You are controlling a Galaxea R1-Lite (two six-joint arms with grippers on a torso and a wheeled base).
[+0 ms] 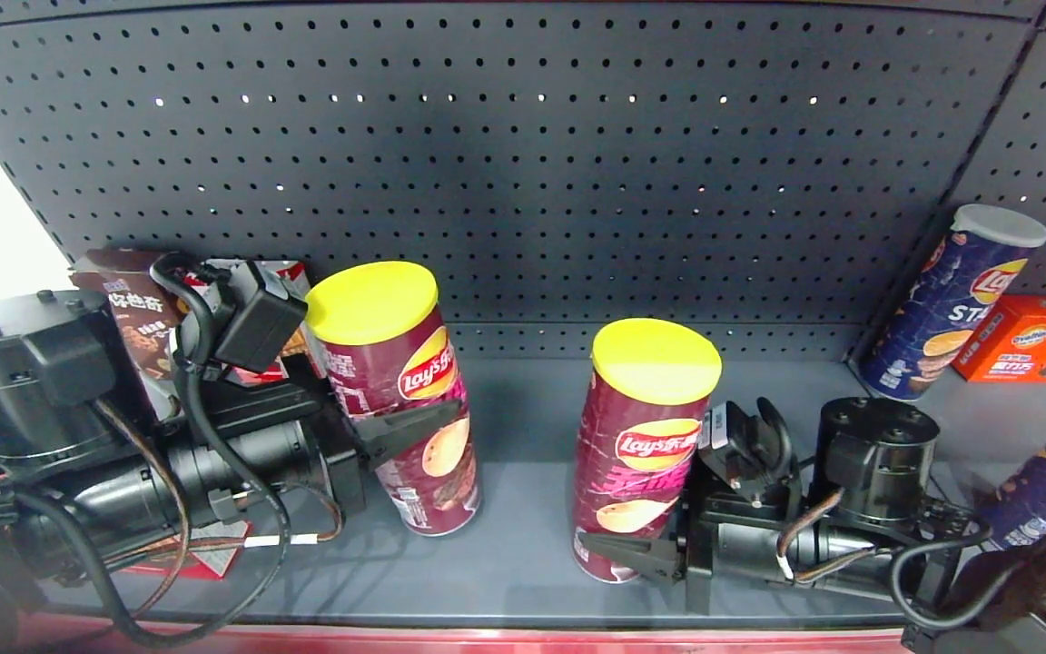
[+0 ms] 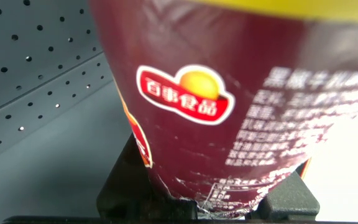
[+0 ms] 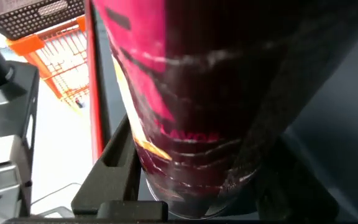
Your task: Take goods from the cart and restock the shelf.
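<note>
On the shelf (image 1: 523,518), left tool (image 1: 403,416) clamps left can (image 1: 389,359), right tool (image 1: 636,534) right can (image 1: 643,427) — right wrist catches orange cart (image 3: 58,59).

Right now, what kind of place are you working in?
Probably a shop aisle: a pegboard-backed shelf stocked with chip cans and an orange snack box, plus an orange wire cart nearby.

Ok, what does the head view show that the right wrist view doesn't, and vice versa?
Only the head view: the left can in the left tool, the leaning blue can, the orange box and the pegboard. Only the right wrist view: the orange wire cart. Both: the maroon right can gripped by the right tool.
</note>
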